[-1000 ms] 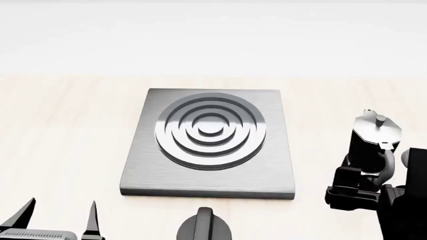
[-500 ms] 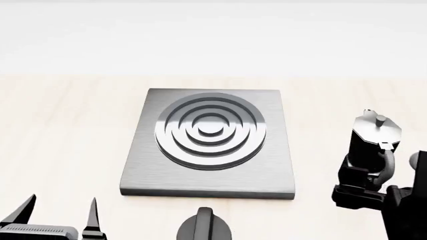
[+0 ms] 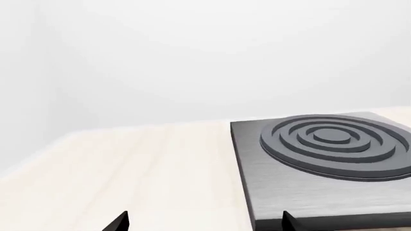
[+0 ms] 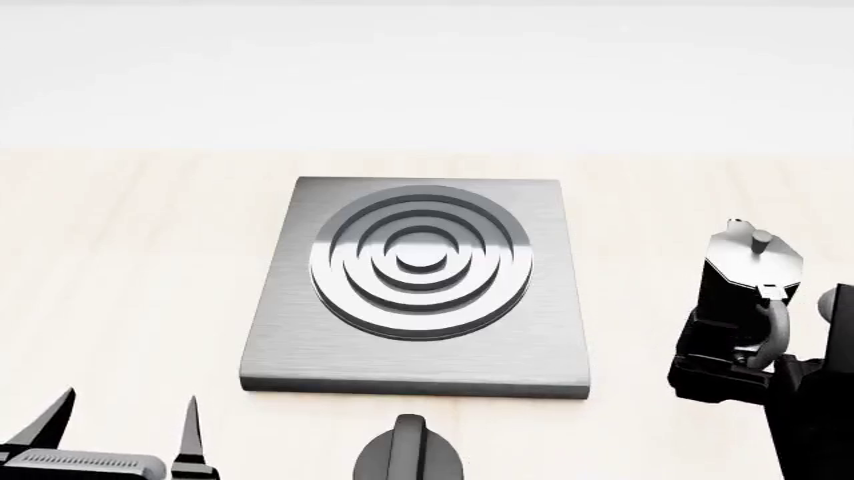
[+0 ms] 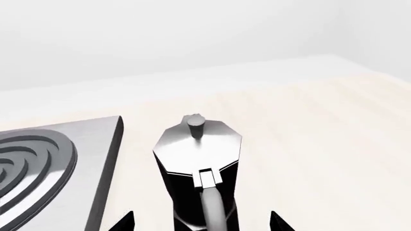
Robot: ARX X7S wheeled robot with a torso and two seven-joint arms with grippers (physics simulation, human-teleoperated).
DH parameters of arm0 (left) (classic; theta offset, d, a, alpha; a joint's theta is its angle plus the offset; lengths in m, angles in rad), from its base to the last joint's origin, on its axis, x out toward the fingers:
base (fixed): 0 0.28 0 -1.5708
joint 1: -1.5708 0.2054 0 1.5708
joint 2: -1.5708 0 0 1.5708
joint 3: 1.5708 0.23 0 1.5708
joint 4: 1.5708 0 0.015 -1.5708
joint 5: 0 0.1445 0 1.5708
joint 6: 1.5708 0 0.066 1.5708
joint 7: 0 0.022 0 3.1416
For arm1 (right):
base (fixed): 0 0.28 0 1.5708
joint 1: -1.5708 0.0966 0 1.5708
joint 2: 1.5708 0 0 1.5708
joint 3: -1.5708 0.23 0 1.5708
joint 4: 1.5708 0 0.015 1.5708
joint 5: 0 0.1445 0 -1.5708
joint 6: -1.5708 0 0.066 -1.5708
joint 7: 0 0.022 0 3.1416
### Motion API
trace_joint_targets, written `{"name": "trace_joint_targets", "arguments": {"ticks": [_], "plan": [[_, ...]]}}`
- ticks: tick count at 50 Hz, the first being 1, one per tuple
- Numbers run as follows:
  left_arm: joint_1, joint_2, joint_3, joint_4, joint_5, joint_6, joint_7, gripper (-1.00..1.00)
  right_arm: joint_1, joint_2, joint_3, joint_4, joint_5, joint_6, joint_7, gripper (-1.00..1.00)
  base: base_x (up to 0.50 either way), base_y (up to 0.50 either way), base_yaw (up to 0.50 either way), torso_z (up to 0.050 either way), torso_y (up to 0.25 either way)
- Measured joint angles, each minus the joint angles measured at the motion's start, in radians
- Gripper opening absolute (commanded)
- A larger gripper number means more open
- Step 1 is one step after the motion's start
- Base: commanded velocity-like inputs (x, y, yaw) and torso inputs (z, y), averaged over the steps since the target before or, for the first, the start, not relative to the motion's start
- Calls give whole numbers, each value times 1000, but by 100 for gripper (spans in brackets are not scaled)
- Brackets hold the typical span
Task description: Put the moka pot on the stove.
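Between the spread fingers of the right gripper (image 5: 201,222) stands the moka pot (image 5: 198,168), its curved handle pointing back toward the wrist; the two fingertips (image 5: 123,222) sit wide on either side of the black body, and no contact shows. Seen from the head camera, the pot (image 4: 747,290) rests upright on the pale wooden table (image 4: 134,260) just right of the stove (image 4: 420,290), apart from its edge, silver lid and knob on top. At the near left, the left gripper (image 4: 123,440) hangs with its jaws parted and nothing between them (only its pointed tips show). A black knob (image 4: 407,455) sits at the stove's near edge, about midway along.
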Motion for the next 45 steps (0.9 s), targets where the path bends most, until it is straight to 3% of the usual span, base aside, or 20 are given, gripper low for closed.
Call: {"name": "trace_joint_targets", "arguments": {"ticks": [45], "plan": [[-6,-18,29,28,7,-21,-37,100,80,0,-11,313,-13,-198,-45,100,0,0,0,0,0]]}}
